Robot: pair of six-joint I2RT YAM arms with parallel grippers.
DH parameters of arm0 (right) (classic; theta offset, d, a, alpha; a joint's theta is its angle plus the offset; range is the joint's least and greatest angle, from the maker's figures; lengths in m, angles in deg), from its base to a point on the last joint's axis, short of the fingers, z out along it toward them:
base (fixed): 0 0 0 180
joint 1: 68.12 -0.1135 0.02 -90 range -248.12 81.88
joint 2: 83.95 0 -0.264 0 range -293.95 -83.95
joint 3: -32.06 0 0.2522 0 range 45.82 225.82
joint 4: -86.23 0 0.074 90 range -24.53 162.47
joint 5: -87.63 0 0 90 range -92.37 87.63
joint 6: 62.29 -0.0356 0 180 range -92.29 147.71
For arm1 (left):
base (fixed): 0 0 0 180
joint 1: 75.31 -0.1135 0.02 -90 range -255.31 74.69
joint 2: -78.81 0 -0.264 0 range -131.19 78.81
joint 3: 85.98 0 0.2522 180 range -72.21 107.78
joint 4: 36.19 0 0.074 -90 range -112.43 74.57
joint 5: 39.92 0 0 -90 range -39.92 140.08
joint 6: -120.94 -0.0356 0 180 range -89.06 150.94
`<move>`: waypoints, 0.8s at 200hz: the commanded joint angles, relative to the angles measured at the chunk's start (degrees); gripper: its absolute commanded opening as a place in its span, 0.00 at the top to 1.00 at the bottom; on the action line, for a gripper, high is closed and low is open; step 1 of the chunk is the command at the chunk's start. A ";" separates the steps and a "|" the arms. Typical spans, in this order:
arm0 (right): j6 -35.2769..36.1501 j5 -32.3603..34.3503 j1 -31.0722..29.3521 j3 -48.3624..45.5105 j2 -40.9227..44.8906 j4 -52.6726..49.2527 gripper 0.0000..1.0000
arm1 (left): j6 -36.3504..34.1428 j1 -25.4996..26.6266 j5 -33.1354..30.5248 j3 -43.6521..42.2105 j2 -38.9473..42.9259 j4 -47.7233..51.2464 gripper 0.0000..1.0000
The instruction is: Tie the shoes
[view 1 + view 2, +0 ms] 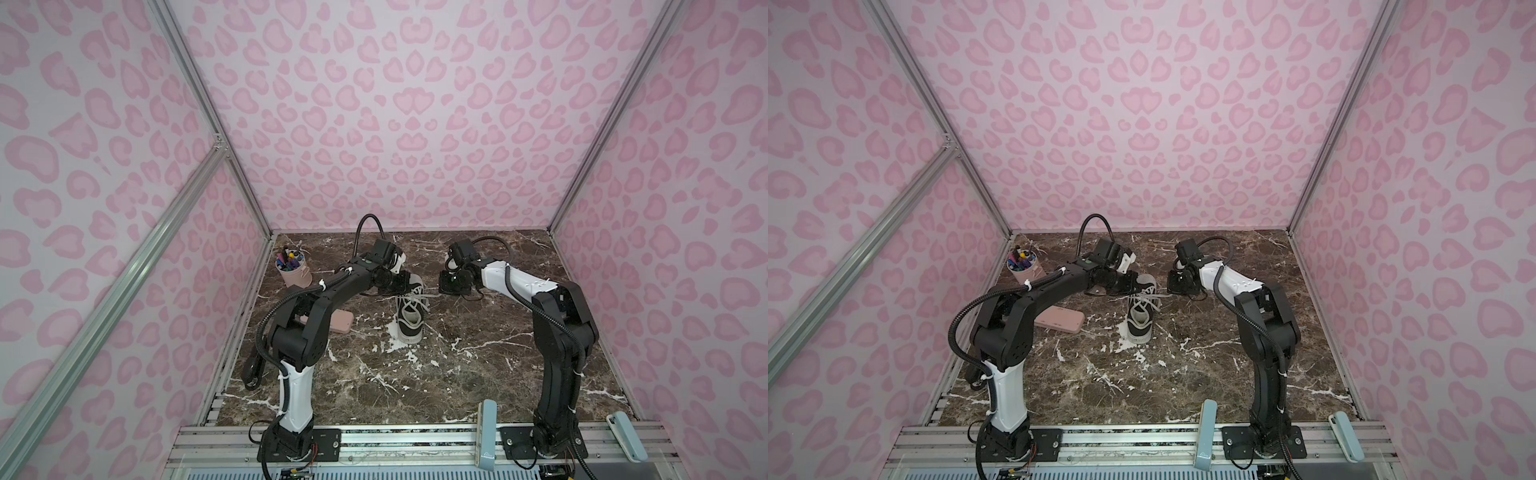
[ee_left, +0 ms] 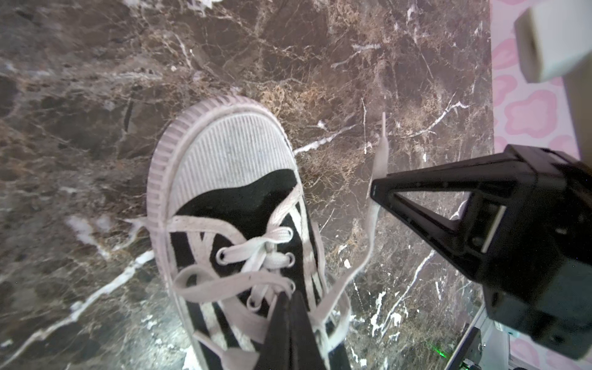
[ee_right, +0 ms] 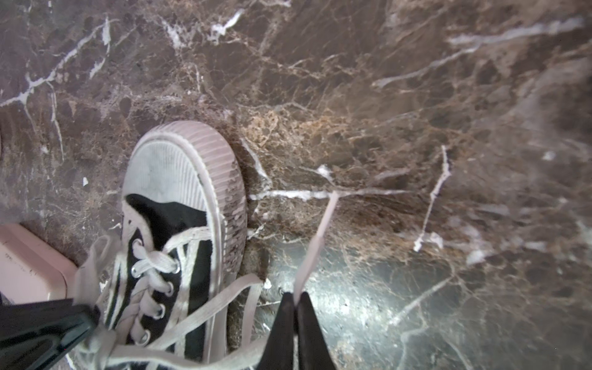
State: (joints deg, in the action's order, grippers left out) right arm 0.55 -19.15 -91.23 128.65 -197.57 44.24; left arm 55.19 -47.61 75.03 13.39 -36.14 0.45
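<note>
The shoe (image 1: 409, 322) stands upright on its sole a little beyond the middle of the dark marble desk (image 1: 478, 374). In both top views it sits close to centre frame, white heel toward the bottom edge and toe toward the back wall. Its white laces (image 2: 256, 253) run through the eyelets but are untied, with slack loops lying over the tongue and spilling off both sides

The left end effector (image 2: 287, 296) reaches in over the toe half of the shoe. In the left wrist view its two black fingers enter at bottom centre, tips pressed together on a strand where the laces cross over the tongue

The right end effector (image 3: 296, 299) sits low over the desk just right of the shoe in the top views. Its fingers are closed with only the flat lace tail (image 3: 315, 246) pinched between them, and the stiff tip pokes out toward the middle of the right wrist frame. In the top views a white strand stretches nearly level from the shoe toward this end effector

A flat pink case (image 1: 338, 323) lies on the desk left of the shoe, near it but apart, partly under the left arm. A pink cup of pens (image 1: 294, 270) stands by the far left corner of the desk, left of centre frame
</note>
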 commanded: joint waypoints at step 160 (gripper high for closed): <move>13.59 -9.54 -6.85 -5.41 4.77 6.52 0.74 | 1.34 -0.75 2.52 -1.37 1.31 -2.63 0.96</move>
State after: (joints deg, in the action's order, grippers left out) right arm 12.07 -27.39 -97.29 121.77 -191.01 49.88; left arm 56.46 -48.27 77.08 12.54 -35.95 -0.29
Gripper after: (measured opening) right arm 0.252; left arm 0.051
